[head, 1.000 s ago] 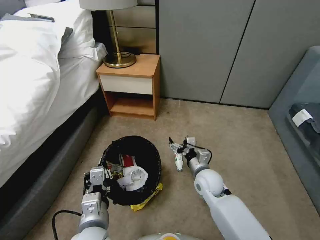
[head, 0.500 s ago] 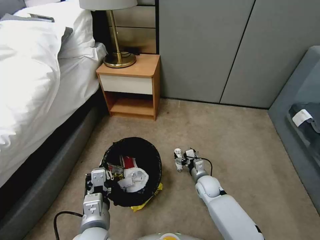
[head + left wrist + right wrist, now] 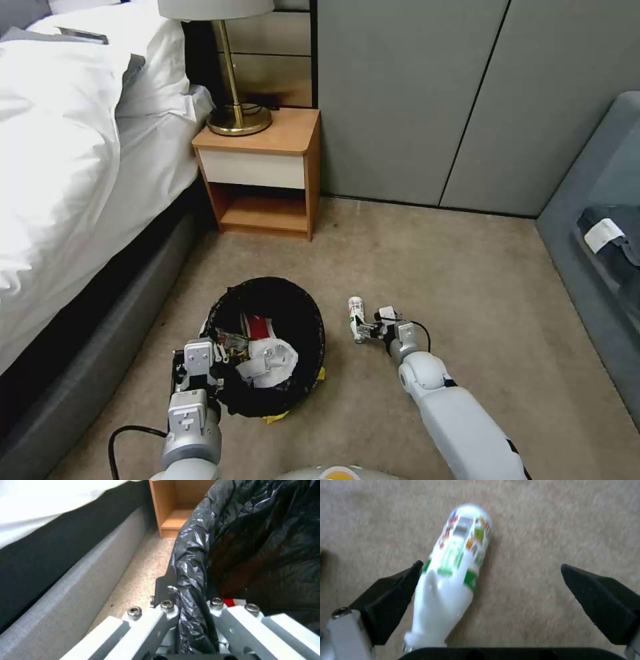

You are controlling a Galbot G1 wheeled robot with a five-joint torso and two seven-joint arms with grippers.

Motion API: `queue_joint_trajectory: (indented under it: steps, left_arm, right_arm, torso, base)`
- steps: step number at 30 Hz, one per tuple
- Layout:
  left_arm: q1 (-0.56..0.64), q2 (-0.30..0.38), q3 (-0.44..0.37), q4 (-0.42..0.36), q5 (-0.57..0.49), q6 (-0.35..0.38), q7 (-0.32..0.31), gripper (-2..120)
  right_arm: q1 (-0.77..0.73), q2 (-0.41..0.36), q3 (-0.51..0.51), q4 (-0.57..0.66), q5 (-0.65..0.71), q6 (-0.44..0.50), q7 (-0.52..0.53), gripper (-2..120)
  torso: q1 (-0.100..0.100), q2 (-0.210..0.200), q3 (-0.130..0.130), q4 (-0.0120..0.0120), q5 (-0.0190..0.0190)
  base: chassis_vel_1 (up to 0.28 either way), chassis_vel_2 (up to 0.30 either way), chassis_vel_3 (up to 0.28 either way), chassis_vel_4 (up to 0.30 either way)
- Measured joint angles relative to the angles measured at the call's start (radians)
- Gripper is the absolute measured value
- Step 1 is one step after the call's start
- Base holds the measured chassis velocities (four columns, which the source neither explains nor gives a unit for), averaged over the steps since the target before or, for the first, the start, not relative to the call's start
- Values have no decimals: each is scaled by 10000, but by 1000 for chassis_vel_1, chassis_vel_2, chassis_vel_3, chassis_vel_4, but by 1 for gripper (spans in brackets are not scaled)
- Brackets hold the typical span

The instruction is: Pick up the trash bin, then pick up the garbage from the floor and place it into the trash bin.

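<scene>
The trash bin [image 3: 303, 313], lined with a black bag [image 3: 196, 555], stands on the carpet holding a crumpled white tissue [image 3: 270, 360] and a red carton [image 3: 257, 327]. My left gripper [image 3: 200, 360] is shut on the bin's near-left rim, and the bag is pinched between its fingers [image 3: 166, 607]. A small white plastic bottle [image 3: 357, 312] with a green and orange label lies on the carpet right of the bin. My right gripper [image 3: 368, 327] is low over it and open. In the right wrist view the bottle [image 3: 456, 562] lies between the fingers, close against one black fingertip [image 3: 403, 585].
A yellow wrapper [image 3: 277, 417] pokes out from under the bin's near side. The bed [image 3: 60, 200] runs along the left. A wooden nightstand [image 3: 263, 173] with a brass lamp stands behind the bin. A grey sofa [image 3: 600, 220] is at the right, with open carpet [image 3: 453, 280] between.
My right gripper has drawn back toward me and come down so its open fingers straddle the bottle. The bin and left gripper have shifted slightly nearer.
</scene>
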State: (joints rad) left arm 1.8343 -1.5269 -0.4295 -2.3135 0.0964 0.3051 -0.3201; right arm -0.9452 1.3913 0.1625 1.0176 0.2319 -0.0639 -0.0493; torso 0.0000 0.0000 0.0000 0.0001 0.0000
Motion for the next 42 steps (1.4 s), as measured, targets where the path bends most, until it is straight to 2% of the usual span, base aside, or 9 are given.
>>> queue_joint_trajectory:
  steps: [12,18,23,26,31,32,33,38,42]
  left_arm:
    - [9,7,32,-25,9,-27,0,1]
    - [-35,15,61,-11,30,-29,0,1]
    - [-32,17,70,-5,41,-29,-1,1]
    - [-20,18,78,-4,51,-29,-2,1]
    - [22,17,104,-3,78,-37,-2,1]
    - [22,17,104,-3,78,-37,-2,1]
    - [40,23,106,-6,84,-39,-2,1]
    - [44,40,103,-37,85,-41,-2,1]
    - [28,38,132,-37,87,-41,-2,1]
  right_arm:
    - [23,165,154,-589,-365,187,-77,100]
    - [34,202,240,-775,-541,504,-102,74]
    - [94,191,219,-779,-570,632,-102,61]
    - [191,174,125,-792,-575,793,-159,46]
    - [265,163,-58,-829,-576,823,-175,28]
    - [265,163,-58,-829,-576,823,-175,28]
    - [270,159,-102,-832,-578,825,-174,21]
    - [257,111,-150,-776,-580,828,-147,2]
    - [203,78,-151,-738,-592,865,-122,0]
  torso:
    - [0,0,0,-1,0]
    - [0,0,0,-1,0]
    - [-1,0,0,-1,0]
    - [-1,0,0,-1,0]
    - [-1,0,0,0,0]
    - [-1,0,0,0,0]
    - [-1,0,0,0,1]
    - [-1,0,0,0,0]
    - [-1,0,0,-1,1]
  base:
    - [0,0,0,0]
    - [0,0,0,0]
    - [0,0,0,0]
    - [0,0,0,0]
    - [0,0,0,0]
    - [0,0,0,0]
    - [0,0,0,0]
    - [0,0,0,0]
    - [0,0,0,0]
